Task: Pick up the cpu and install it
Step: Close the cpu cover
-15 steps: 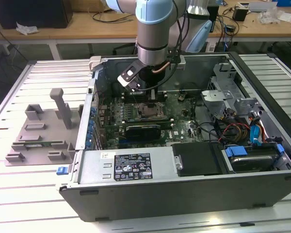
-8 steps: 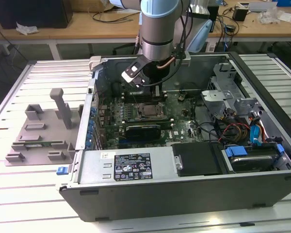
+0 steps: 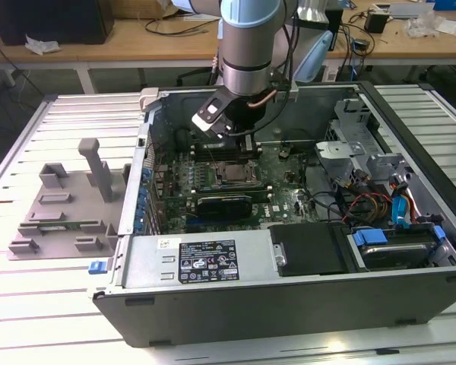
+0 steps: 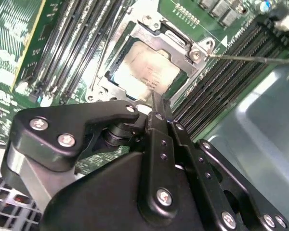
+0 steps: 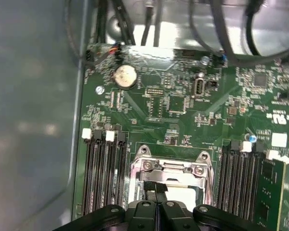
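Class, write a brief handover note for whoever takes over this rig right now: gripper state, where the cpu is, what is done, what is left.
Gripper: shut, holding nothing, above the socket inside the computer case.
Cpu: lying in the socket, silver top up, not held.
Done: cpu picked up and placed in the socket.
Left: one of the socket's locking levers is still up, not latched; whether the cpu is fully seated cannot be told.
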Controlling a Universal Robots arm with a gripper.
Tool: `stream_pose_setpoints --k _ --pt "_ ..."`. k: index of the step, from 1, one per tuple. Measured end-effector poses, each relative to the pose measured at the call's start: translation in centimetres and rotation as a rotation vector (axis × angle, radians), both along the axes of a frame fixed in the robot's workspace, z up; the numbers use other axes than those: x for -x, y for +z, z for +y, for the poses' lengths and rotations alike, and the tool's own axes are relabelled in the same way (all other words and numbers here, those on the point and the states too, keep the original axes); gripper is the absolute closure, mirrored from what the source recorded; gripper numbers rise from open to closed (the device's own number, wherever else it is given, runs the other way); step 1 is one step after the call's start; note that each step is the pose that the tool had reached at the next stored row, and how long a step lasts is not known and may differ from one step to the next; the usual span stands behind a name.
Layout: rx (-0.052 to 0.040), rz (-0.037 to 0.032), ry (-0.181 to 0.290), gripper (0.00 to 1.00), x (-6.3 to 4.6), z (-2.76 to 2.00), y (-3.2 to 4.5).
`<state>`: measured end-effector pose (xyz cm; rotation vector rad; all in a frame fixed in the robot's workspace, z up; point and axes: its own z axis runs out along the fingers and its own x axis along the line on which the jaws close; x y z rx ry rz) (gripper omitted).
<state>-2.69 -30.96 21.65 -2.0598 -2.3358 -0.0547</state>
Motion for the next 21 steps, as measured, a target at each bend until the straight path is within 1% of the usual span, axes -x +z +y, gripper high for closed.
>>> stream_pose_setpoints --k 1,3,5,7,9,10,11,12,13,15,17,18,19,21 --pt "0.0005 0.0 0.035 0.89 0.0 0.0 0.0" --pt "0.0013 0.0 0.08 0.89 0.0 0.0 0.0" --pt "0.0029 0.0 0.144 0.89 0.0 0.0 0.0" --pt "0.0039 0.0 0.184 0.89 0.0 0.0 0.0" --pt "0.0054 0.0 0.242 0.89 0.0 0.0 0.0" --pt "0.0057 0.0 0.261 0.89 0.0 0.0 0.0" --pt "0.0064 0.0 0.292 0.89 0.0 0.0 0.0" --pt "0.0068 0.0 0.313 0.89 0.0 0.0 0.0" --pt "0.007 -0.0001 0.351 0.89 0.0 0.0 0.0" --pt "0.0071 -0.0002 0.391 0.89 0.0 0.0 0.0" --pt "0.0073 -0.0004 0.458 0.89 0.0 0.0 -0.01" --pt "0.0073 -0.0004 0.476 0.89 0.0 0.0 -0.01" --pt "0.0074 -0.0005 0.504 0.89 0.0 0.0 -0.01" --pt "0.0076 -0.0006 0.54 0.89 0.0 0.0 -0.01"
